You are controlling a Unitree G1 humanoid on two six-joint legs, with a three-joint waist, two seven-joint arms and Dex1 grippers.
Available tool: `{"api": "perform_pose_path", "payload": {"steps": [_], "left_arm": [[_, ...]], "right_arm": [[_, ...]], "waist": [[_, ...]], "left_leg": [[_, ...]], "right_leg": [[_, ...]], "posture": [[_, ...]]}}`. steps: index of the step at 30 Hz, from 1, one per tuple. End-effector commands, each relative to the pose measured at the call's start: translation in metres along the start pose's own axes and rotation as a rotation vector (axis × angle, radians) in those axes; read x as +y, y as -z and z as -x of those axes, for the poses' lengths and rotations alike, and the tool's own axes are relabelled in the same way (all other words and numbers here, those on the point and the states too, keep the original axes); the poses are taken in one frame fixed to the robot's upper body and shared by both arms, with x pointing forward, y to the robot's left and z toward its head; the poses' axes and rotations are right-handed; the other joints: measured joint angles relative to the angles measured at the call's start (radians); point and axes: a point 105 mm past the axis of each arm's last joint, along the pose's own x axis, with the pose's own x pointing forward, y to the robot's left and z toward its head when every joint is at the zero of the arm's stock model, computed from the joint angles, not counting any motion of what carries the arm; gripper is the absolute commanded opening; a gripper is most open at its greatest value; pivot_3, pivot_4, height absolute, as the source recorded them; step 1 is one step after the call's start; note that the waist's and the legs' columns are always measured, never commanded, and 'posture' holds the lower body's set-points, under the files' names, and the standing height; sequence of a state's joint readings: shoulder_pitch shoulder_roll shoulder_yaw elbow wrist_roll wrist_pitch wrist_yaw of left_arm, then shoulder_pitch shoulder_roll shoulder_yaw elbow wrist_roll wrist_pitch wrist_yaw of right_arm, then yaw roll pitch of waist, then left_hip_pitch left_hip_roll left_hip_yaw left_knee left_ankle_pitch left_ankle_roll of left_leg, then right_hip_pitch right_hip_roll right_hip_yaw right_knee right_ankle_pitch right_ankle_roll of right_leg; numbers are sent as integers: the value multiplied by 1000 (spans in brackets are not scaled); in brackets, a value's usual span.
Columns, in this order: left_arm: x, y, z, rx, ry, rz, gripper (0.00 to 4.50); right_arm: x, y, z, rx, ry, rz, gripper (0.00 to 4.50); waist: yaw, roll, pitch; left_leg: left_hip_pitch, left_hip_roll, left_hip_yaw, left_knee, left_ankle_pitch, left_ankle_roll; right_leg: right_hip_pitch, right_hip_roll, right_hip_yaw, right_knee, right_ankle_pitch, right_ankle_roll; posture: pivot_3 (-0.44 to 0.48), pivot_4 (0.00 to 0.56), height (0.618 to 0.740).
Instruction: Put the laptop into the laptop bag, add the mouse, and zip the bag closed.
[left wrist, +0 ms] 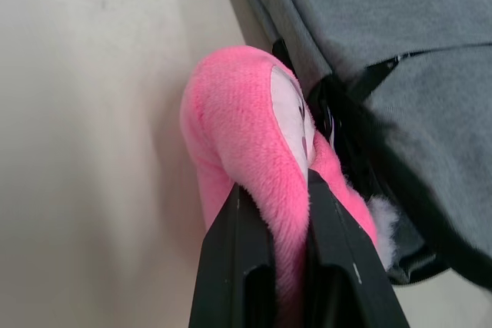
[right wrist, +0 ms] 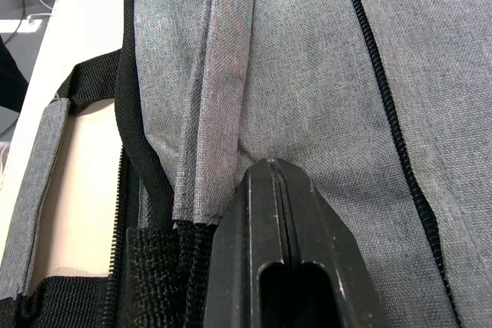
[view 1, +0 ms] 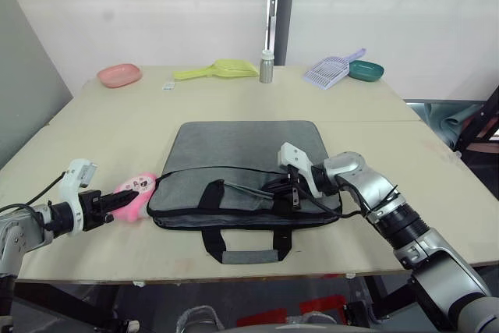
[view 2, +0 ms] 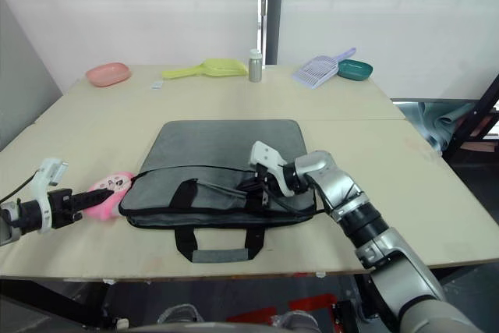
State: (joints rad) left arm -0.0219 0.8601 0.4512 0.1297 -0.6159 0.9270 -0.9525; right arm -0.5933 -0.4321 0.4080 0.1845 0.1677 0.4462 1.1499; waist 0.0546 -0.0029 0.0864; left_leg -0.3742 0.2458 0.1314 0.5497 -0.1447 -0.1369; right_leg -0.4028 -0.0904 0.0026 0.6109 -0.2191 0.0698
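Note:
The grey laptop bag lies flat in the middle of the table, with one black strap handle spread toward the front edge. My right gripper rests on the bag's front right part by the handle base; its fingers are shut, tips against a fold of grey fabric. My left gripper is shut on a pink plush toy that touches the bag's left front corner. The laptop and the mouse are out of view.
Along the table's far edge stand a pink bowl, a yellow scoop, a small grey bottle, a lavender scoop and a green bowl. A grey wall panel borders the left side.

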Motion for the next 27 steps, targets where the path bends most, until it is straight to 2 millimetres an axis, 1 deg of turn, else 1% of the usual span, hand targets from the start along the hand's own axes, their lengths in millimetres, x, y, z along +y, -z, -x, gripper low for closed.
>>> {"api": "perform_pose_path", "payload": {"steps": [1, 5, 14, 16, 19, 21, 23, 25, 27], "left_arm": [[5, 12, 8, 23, -13, 28, 65], [1, 27, 14, 52, 4, 57, 65], [-5, 53, 35, 110, 22, 109, 65], [-11, 61, 40, 131, 45, 122, 65], [-27, 82, 45, 207, 103, 133, 65], [-33, 95, 46, 243, 113, 141, 65], [-39, 109, 44, 272, 113, 163, 65], [-41, 119, 43, 286, 107, 182, 65], [-47, 130, 36, 271, 114, 224, 65]], "right_arm": [[6, 77, -1, 254, 32, -192, 0], [6, 76, -1, 250, 32, -198, 0], [9, 76, -6, 253, 17, -198, 0], [10, 75, -6, 255, 13, -197, 0], [10, 75, -6, 260, 11, -198, 0], [10, 76, -6, 261, 9, -198, 0], [10, 76, -8, 266, 7, -197, 0], [10, 77, -9, 270, 7, -196, 0], [10, 76, -10, 268, 3, -195, 0]], "waist": [[0, 0, 0], [-2, 0, 0], [-8, 1, 0], [-9, 1, -1], [-13, 2, -1], [-13, 3, -2], [-14, 3, -2], [-14, 5, -3], [-14, 8, -5]], "left_leg": [[1, 0, 0, -1, 0, 0], [5, 0, 2, -4, 0, -1], [6, 0, 6, -11, -1, -1], [7, 0, 7, -13, -1, -1], [7, 0, 9, -19, -1, -1], [7, 0, 11, -21, -1, -1], [7, 0, 12, -21, -1, -1], [8, 0, 13, -22, -1, -1], [8, 0, 14, -22, -1, -1]], "right_leg": [[0, 0, 0, 0, -2, 3], [1, 0, 1, 0, -2, 4], [0, 0, 4, -5, -3, 6], [0, 1, 5, -8, -4, 6], [0, 2, 6, -16, -4, 6], [0, 2, 7, -20, -4, 6], [-1, 3, 9, -21, -4, 6], [-1, 4, 13, -22, -4, 6], [-2, 7, 19, -22, -5, 8]], "posture": [[0, 150, 740], [0, 150, 740], [0, 150, 740], [0, 150, 740], [0, 150, 740], [0, 150, 740], [0, 150, 740], [0, 150, 740], [0, 150, 740]]}}
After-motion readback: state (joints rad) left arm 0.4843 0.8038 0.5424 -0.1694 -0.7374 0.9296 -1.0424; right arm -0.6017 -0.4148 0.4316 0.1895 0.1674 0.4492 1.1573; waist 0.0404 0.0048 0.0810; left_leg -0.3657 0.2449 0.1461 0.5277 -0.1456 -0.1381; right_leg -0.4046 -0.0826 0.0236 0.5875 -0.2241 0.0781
